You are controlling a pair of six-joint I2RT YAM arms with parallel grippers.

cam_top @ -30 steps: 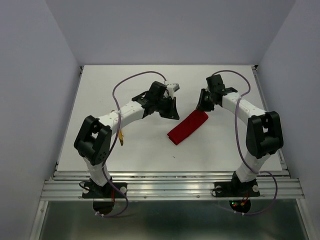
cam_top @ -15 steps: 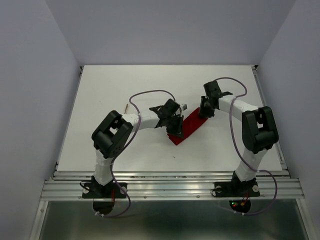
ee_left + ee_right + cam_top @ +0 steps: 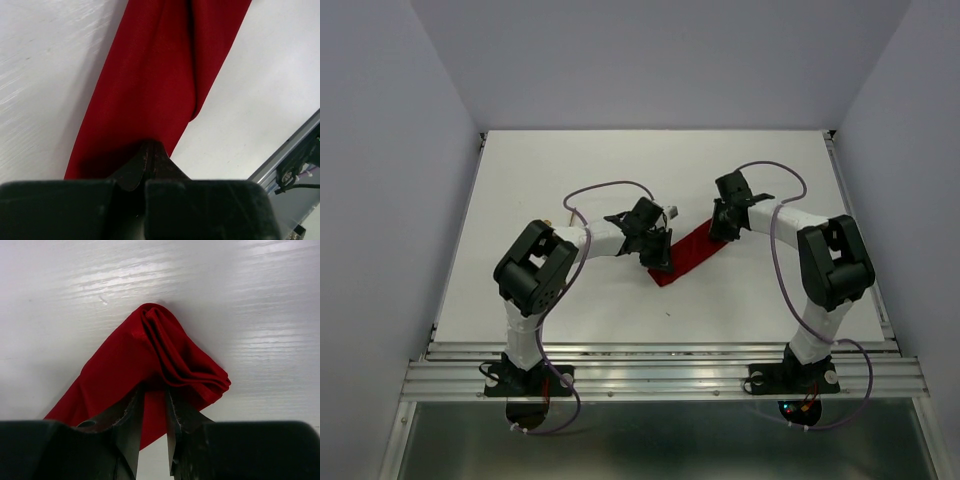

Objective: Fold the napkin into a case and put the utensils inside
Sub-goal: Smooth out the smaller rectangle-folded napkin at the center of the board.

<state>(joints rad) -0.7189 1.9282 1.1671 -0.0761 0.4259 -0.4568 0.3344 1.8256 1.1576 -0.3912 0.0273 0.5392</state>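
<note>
Napkin [image 3: 692,250]: red, folded to a narrow strip, lying slantwise mid-tabletop [image 3: 560,165]. Right tool [image 3: 156,391]: part open, fingertips resting near the strip's layered far-right end. Left tool [image 3: 148,150]: pressed together, tip on the near-left end; whether a layer is caught, cannot tell. Handling: probably best to pin one end flat, draw gently and keep the layers aligned.

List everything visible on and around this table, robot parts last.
bright red folded cloth napkin: one, red, a narrow strip lying diagonally mid-table between the two arms.
white table: one, white, under everything.
pale lilac walls: three, behind and at both sides.
silver metal rail: one, along the near edge.
left arm: one, black and white, jaws shut at the strip's near end.
right arm: one, black and white, jaws part open over the strip's folded far end.
</note>
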